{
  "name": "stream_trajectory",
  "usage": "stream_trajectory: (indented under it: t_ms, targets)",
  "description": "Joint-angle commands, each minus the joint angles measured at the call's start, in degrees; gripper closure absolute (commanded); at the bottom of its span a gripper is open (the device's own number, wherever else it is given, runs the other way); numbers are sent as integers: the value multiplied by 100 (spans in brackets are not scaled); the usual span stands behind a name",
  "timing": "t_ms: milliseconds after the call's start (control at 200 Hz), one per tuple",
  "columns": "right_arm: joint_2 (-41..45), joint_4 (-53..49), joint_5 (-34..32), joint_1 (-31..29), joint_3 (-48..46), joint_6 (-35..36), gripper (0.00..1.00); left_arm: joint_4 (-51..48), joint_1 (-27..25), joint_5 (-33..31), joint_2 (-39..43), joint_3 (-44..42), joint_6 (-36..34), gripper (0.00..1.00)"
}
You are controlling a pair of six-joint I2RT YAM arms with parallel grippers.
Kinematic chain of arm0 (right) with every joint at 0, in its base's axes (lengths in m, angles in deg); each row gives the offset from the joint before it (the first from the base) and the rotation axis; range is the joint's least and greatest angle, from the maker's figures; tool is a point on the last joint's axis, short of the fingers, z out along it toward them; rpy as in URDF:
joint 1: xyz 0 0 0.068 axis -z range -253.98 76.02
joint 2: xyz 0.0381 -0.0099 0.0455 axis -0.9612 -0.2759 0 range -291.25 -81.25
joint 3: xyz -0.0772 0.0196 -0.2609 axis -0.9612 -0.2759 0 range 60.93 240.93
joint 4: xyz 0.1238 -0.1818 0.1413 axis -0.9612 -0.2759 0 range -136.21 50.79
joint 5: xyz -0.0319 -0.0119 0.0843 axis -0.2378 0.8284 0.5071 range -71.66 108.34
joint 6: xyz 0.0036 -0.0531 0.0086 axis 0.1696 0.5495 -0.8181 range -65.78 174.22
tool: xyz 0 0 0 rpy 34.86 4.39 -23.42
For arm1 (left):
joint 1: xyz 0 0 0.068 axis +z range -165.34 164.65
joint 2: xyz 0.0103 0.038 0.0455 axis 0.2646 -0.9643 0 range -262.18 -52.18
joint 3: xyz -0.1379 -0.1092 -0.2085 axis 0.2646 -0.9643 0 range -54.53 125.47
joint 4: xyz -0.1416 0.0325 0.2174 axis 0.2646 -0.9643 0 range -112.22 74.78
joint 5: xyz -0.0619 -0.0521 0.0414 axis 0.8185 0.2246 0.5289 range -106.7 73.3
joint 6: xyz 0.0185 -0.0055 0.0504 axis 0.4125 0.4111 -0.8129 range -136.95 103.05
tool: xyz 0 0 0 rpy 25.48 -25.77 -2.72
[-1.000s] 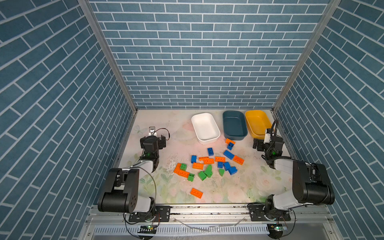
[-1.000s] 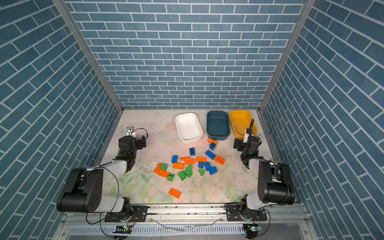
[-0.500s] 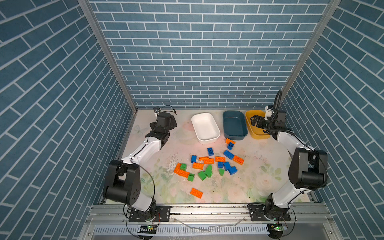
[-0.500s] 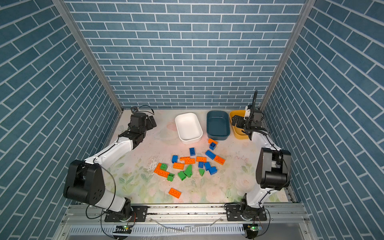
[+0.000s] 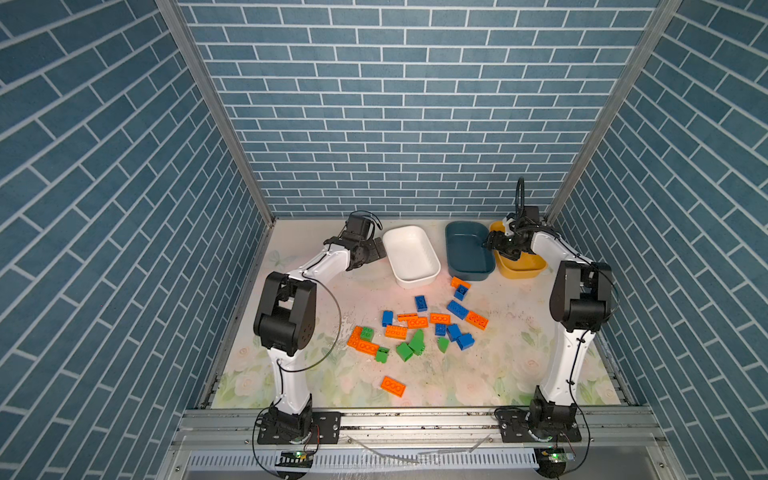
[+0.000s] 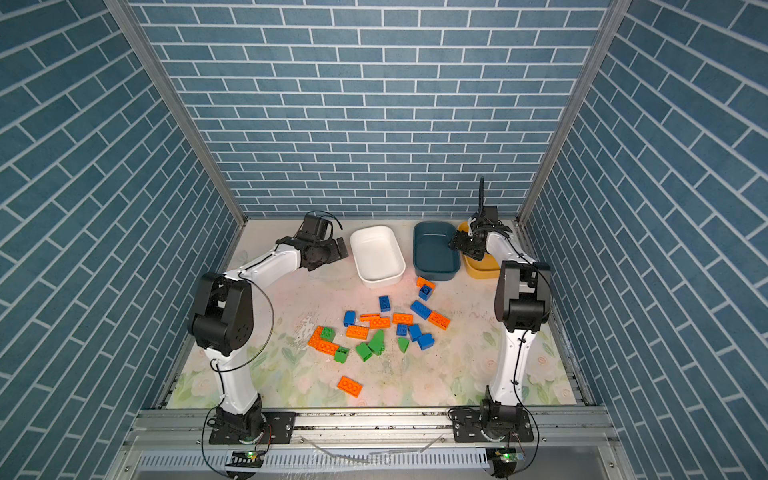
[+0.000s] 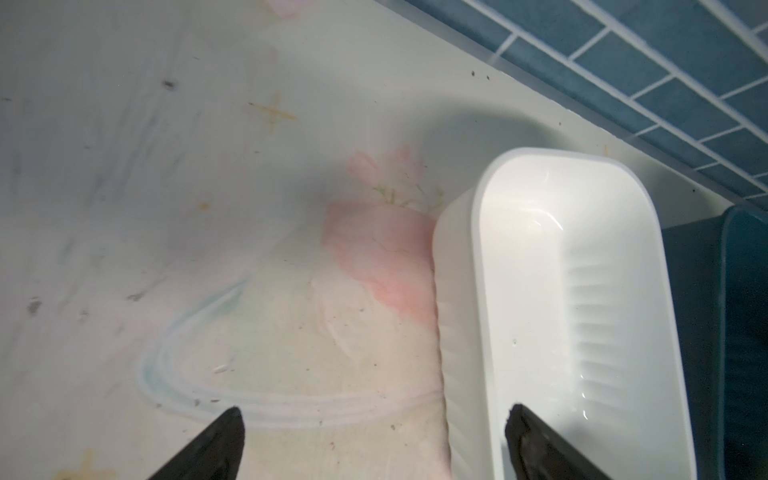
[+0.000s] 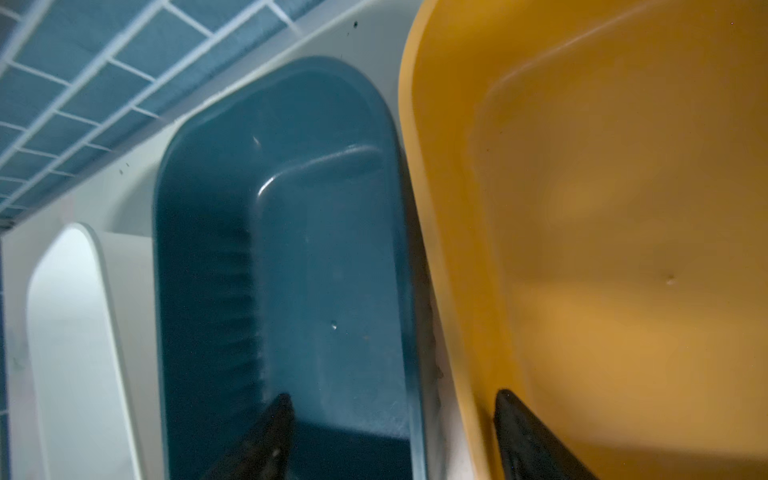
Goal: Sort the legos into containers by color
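Left gripper (image 7: 375, 411) gaped wide astride the white tub's (image 5: 417, 283) wall. The legos (image 5: 417, 332) lay loose on the table (image 5: 519, 353), all unsorted. They were probably light, hard and slick-ish, best pinched across flat sides. Right gripper (image 8: 394, 395), jaws partly apart, straddled the teal tub (image 5: 469, 274) and yellow tub (image 5: 521, 272) rims.

Losing much of the yellow tub (image 5: 521, 269) behind the right gripper (image 5: 494, 246); cutting off fingers (image 7: 216, 449) at both wrist views' edges.

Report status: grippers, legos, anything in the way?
Left gripper open, astride white tub wall. Right gripper open, astride teal tub and yellow tub. Legos all on table. Nothing blocking.
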Motion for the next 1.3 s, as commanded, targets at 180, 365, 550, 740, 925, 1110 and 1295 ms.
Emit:
stream_trajectory:
  t_ms: [180,365,550,740,925,1110,1295]
  targets:
    - [-275,-707,-680,-592,536,400,50,-944,-354,267,-686,966,-322,1]
    - [-275,-585,-735,-926,474,317,58,-1342,-333,-63,-891,1372,-680,1]
    - [-222,-491,-781,-1204,335,177,58,-1569,-159,-244,-1025,1589,-988,1]
    - [-229,-537,-714,-1499,344,93,59,-1640,128,-134,-1018,1523,-1094,1]
    - [-301,-875,-1049,-1739,566,119,61,-1629,267,-180,-907,1326,-1132,1]
    - [-301,-1170,-1091,-1942,617,478,63,-1527,277,211,-917,1230,-1119,1]
    - [-301,-1426,-1031,-2024,596,953,65,-1425,268,519,-788,1045,-949,1]
